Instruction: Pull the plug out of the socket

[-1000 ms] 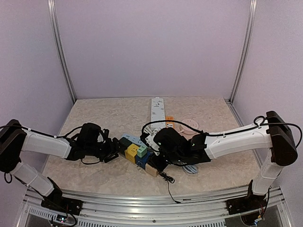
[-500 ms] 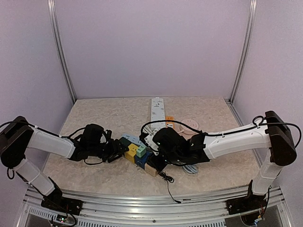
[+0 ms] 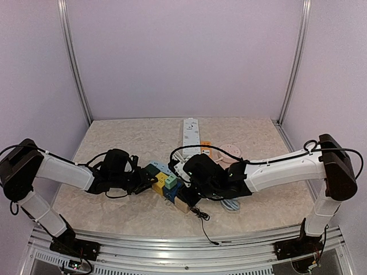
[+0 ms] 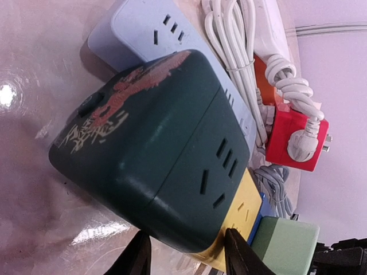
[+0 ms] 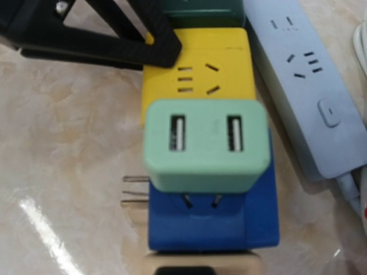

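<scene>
Now, left pincer [image 4: 184,260] at yellow cube beside dark green cube [image 4: 155,154].

Dark green socket cube [image 4: 143,172]: red dragon emblem [image 4: 135,91], pale characters [image 4: 94,129] beside it, unreadable; nothing else legible

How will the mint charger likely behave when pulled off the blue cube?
The mint charger looks rigid, with smooth rounded sides, so it is probably slippery to pinch. The blue cube sits joined to the yellow cube, so the row may drag along unless braced.
</scene>
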You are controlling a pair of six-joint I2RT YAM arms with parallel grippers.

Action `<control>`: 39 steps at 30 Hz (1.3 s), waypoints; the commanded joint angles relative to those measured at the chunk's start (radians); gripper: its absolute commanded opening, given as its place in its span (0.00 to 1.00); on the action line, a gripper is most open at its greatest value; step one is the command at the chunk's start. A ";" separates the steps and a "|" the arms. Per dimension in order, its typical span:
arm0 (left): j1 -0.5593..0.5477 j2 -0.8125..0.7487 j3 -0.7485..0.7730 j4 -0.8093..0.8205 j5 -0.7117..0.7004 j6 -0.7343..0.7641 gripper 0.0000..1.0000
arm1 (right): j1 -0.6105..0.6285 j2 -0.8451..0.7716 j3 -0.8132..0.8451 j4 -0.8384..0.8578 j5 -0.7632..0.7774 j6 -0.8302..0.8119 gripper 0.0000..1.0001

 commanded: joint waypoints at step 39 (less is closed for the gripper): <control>-0.056 0.059 0.047 -0.146 -0.098 0.070 0.40 | -0.056 0.019 -0.015 0.094 -0.115 0.110 0.00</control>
